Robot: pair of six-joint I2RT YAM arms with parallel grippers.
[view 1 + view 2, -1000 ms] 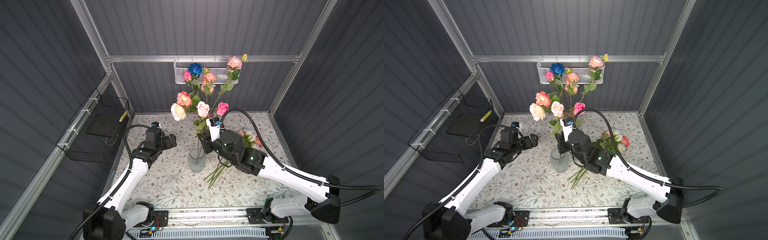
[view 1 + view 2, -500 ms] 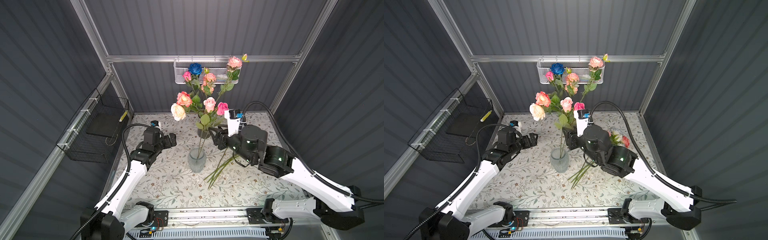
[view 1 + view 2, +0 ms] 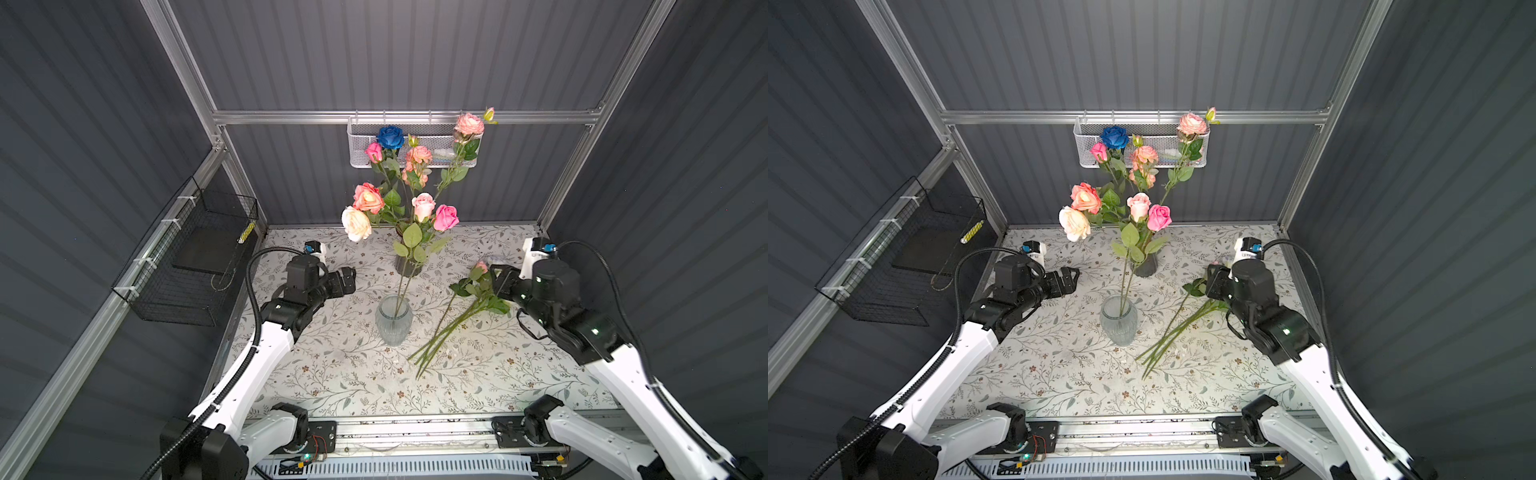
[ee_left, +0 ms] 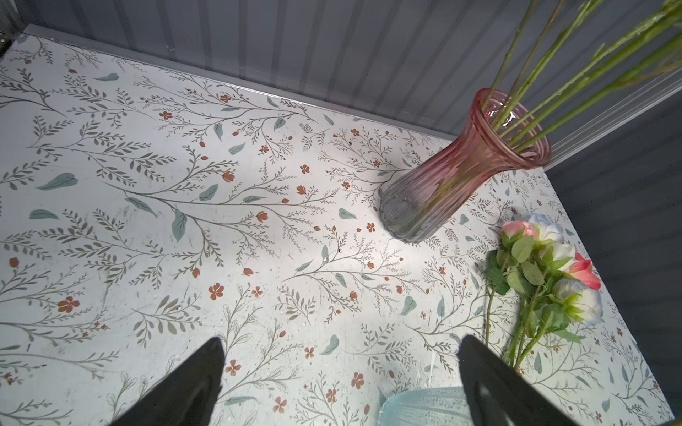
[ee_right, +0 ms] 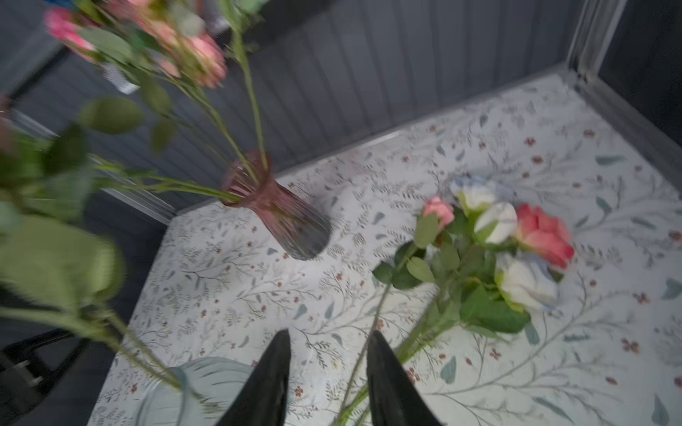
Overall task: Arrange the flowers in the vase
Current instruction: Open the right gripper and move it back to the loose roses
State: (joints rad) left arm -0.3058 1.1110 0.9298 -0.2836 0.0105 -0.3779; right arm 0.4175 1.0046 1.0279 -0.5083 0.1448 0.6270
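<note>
A clear glass vase stands mid-table with two roses, one pale pink and one bright pink, leaning in it. Behind it a pink-tinted vase holds several flowers. More loose flowers lie on the table to the right, heads toward the back. My right gripper hovers over their leafy ends, jaws narrowly open, holding nothing; stems lie on the table beneath it. Left of the clear vase, my left gripper is wide open and empty, with the vase's rim low between its fingers.
A white mesh basket hangs on the back rail behind the tallest blooms. A black wire basket is fixed to the left wall. Grey panel walls close in the floral tabletop on three sides.
My right gripper moved away from the pale pink rose, which stands in the clear vase, and drew back to the right over the loose flowers. The left arm barely moved.
</note>
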